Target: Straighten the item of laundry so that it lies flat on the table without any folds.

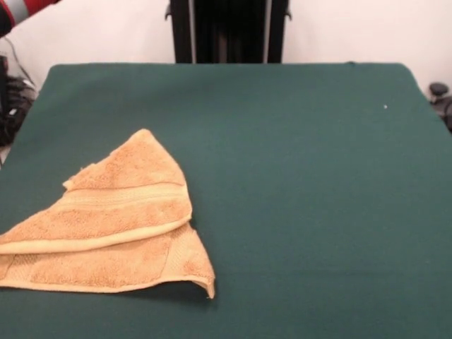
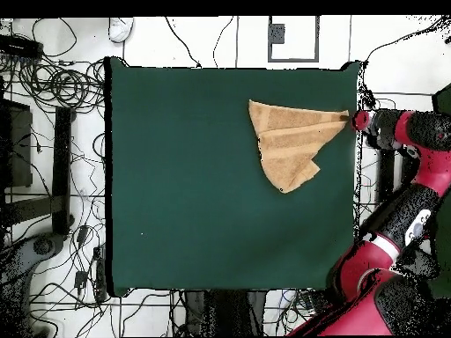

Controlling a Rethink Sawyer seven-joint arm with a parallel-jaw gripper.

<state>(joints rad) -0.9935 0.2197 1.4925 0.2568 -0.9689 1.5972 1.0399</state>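
Observation:
The item of laundry (image 1: 116, 219) is a tan terry towel folded over itself into a rough triangle, with a border band across its middle. It lies near the front left part of the green table (image 1: 296, 183) in the front view. In the overhead view the towel (image 2: 286, 141) sits toward the table's (image 2: 194, 194) upper right, one pointed corner reaching the right edge. My gripper (image 2: 359, 118) is at that edge, right at the towel's pointed corner; it holds the cloth there. The front view shows only a bit of the red arm (image 1: 18, 10) at the top left.
The red arm (image 2: 414, 176) runs along the outside of the table's right edge in the overhead view. Cables (image 2: 53, 84) and stands lie on the floor left of the table. A black post (image 1: 227, 30) stands behind the far edge.

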